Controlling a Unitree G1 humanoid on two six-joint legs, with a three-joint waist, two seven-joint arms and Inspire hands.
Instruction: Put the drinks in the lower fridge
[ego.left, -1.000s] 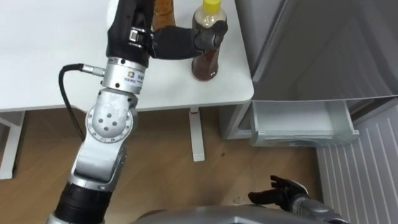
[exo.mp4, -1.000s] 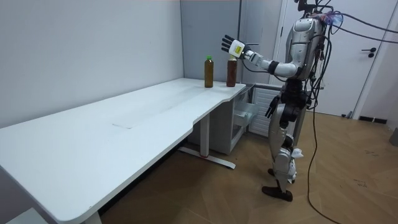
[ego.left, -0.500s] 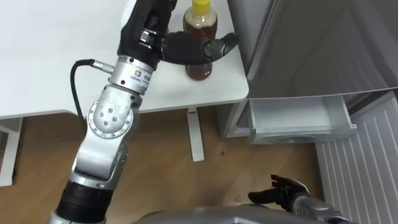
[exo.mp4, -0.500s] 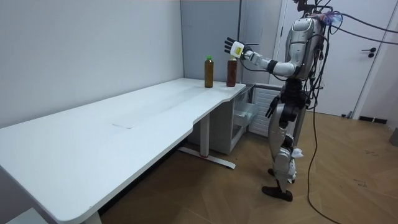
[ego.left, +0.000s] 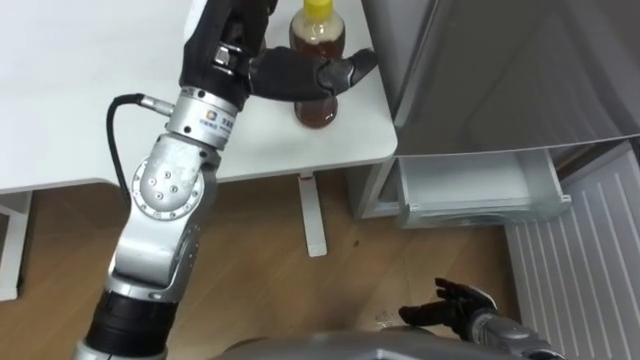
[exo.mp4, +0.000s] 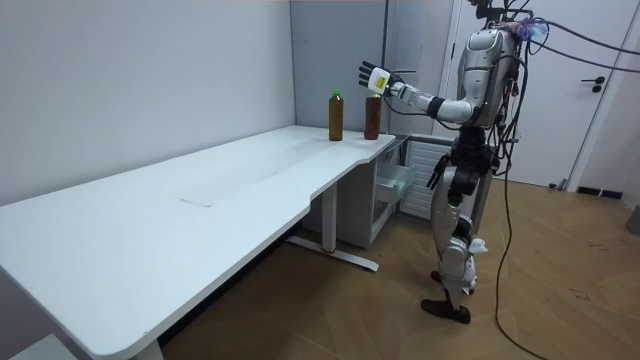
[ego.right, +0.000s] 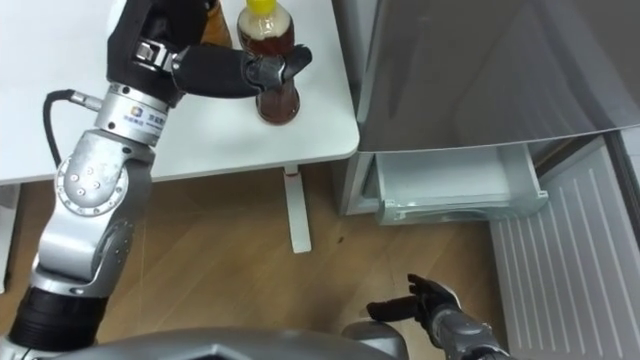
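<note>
Left eye view: the yellow-capped bottle (ego.left: 318, 110) stands upright on the white surface (ego.left: 80, 90), close to its near right corner, with only a narrow strip of bare top between it and the right edge. Just past that edge rises the grey fridge (ego.left: 520, 70), so there is little free room on that side. The left hand (ego.left: 270, 72) reaches across the surface to the bottle; its thumb lies straight across the bottle's front, and the room view shows the fingers spread and straight above the bottle's top, not closed round it. Whether the thumb actually touches cannot be told.

A green-capped bottle (exo.mp4: 336, 115) stands upright beside the first one, farther in from the corner.

Below the grey front, the fridge's lower drawer (ego.left: 480, 190) stands pulled out over the wooden floor (ego.left: 250, 270), beside the surface's white leg (ego.left: 312, 215).

The right hand (ego.left: 455, 305) hangs low over open floor in front of the drawer, fingers loosely spread, holding nothing.

In the room view the robot stands upright at the surface's fridge end.
</note>
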